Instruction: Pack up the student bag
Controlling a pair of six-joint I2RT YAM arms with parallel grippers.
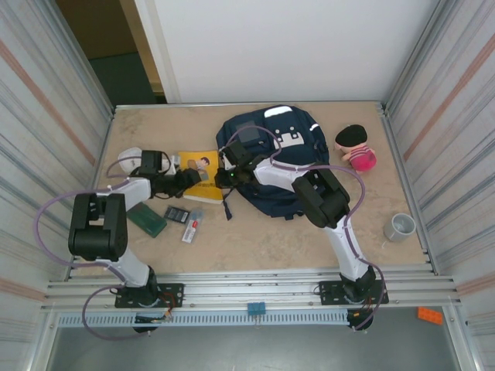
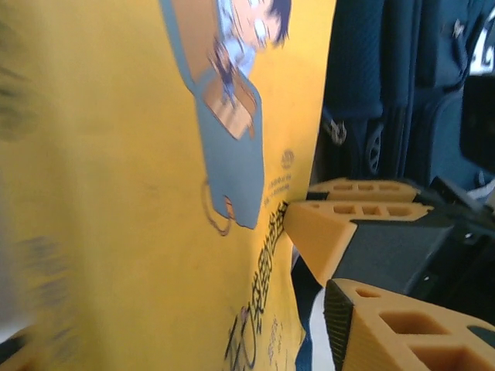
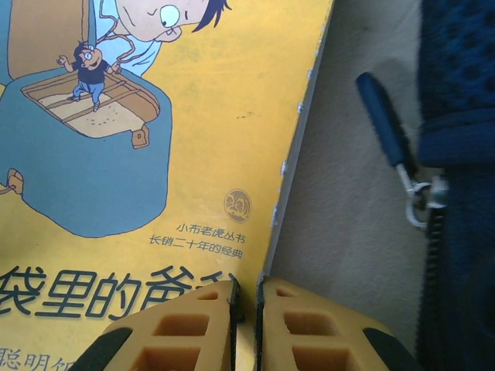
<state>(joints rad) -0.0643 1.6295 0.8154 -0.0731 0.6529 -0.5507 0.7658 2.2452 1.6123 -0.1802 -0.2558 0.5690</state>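
The student bag [image 1: 272, 151] lay flat on the counter [image 1: 255, 239], front panel up, in the middle toward the rear. The yellow book [image 1: 199, 176] lay just beside its left flank. The right gripper [image 3: 247, 292] was closed to a thin slit. The book's corner edge ran into that slit, so the gripper was judged to be pinching the book there. The left gripper [image 1: 188, 181] sat at the book's opposite side with its jaws apart, but whether they bore on the book could not be told. In the right wrist view a zipper pull [image 3: 384, 124] lay on the counter between book and bag, attached to the zipper track along the bag's side. Whether that zipper was open could not be told. Handling judgement: the bag was soft fabric with no visible frame, so it should be expected to sag, fold and slide rather than hold its shape. Its mouth would likely collapse unless one gripper held it up. Although the largest item present, it appeared flat and was probably light. Recommended holds were the zipper pull, the fabric rim beside the zipper, or a strap; the broad panels offered nothing to pinch. The book appeared thin, fairly stiff and smooth-covered, hence prone to slipping from an edge pinch.
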